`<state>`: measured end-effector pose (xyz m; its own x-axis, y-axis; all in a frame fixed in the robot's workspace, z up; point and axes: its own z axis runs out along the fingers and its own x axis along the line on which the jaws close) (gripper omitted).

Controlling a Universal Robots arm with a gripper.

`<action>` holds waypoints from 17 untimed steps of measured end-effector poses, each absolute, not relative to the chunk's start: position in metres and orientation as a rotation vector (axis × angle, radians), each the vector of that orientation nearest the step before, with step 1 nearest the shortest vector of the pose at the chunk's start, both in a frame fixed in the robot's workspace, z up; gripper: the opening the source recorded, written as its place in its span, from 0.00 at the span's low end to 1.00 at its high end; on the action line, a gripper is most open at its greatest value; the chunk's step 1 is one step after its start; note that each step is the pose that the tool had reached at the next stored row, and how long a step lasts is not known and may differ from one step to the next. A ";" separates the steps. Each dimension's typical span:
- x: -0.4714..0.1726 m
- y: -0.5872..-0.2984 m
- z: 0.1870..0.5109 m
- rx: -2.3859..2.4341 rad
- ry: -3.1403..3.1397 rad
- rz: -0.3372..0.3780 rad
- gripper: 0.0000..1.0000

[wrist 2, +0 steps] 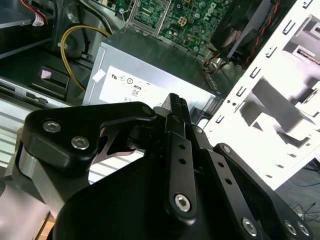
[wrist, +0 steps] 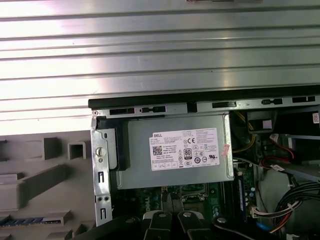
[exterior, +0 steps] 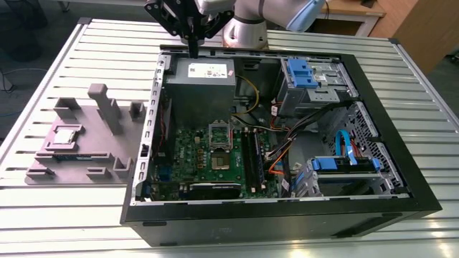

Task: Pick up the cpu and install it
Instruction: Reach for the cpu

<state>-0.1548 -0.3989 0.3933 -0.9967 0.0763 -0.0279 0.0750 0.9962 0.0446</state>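
Pincer (exterior: 193, 52) of black metal, at the end of the pale robot arm (exterior: 248, 16), hangs with its two slim fingers pressed together and nothing between them. In the exterior view its tip sits over the far rim of the open black computer case (exterior: 287, 228), just above the grey metal power supply box (exterior: 204, 88) with the white label. In the second wrist view the closed tip (wrist 2: 176, 103) points at that same box (wrist 2: 165, 65), and in the first wrist view the fingers (wrist: 167, 200) rise in front of the box's (wrist: 175, 150) near edge.

The cpu (exterior: 63, 135) is a small flat square chip with a pale silver metal top and a thin darker rim. It lies flat in a square recess of the grey moulded holder tray (exterior: 79, 115), which rests on the ribbed silver table (exterior: 93, 64) beside the case, on the exterior view's left. Chip and pincer are well apart. A long thin stick (exterior: 75, 157) lies in a slot of the tray, near the chip.

Inside the case, the green circuit board (exterior: 190, 156) lies flat below the power supply. On it a rectangular silver frame (exterior: 219, 131) stands just beside a dark square socket (exterior: 217, 161).
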 end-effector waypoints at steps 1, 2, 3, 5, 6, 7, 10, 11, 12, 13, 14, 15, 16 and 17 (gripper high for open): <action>-0.156 -0.399 0.393 0.118 3.109 0.068 0.11; -0.157 -0.399 0.393 0.118 3.109 0.068 0.11; -0.158 -0.399 0.393 0.118 3.109 0.068 0.11; -0.160 -0.399 0.393 0.118 3.109 0.068 0.11; -0.162 -0.399 0.393 0.118 3.109 0.068 0.11; -0.163 -0.399 0.393 0.118 3.109 0.068 0.11; -0.166 -0.399 0.393 0.118 3.109 0.068 0.11; -0.167 -0.399 0.393 0.118 3.109 0.068 0.11; -0.169 -0.399 0.393 0.118 3.109 0.068 0.11; -0.170 -0.399 0.393 0.118 3.109 0.068 0.11; -0.171 -0.399 0.393 0.118 3.109 0.068 0.11; -0.173 -0.399 0.393 0.118 3.109 0.068 0.11; -0.174 -0.399 0.393 0.118 3.109 0.068 0.11; -0.175 -0.399 0.393 0.118 3.109 0.068 0.11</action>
<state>-0.1753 -0.3989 0.3933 -0.9967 0.0762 -0.0280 0.0749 0.9962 0.0446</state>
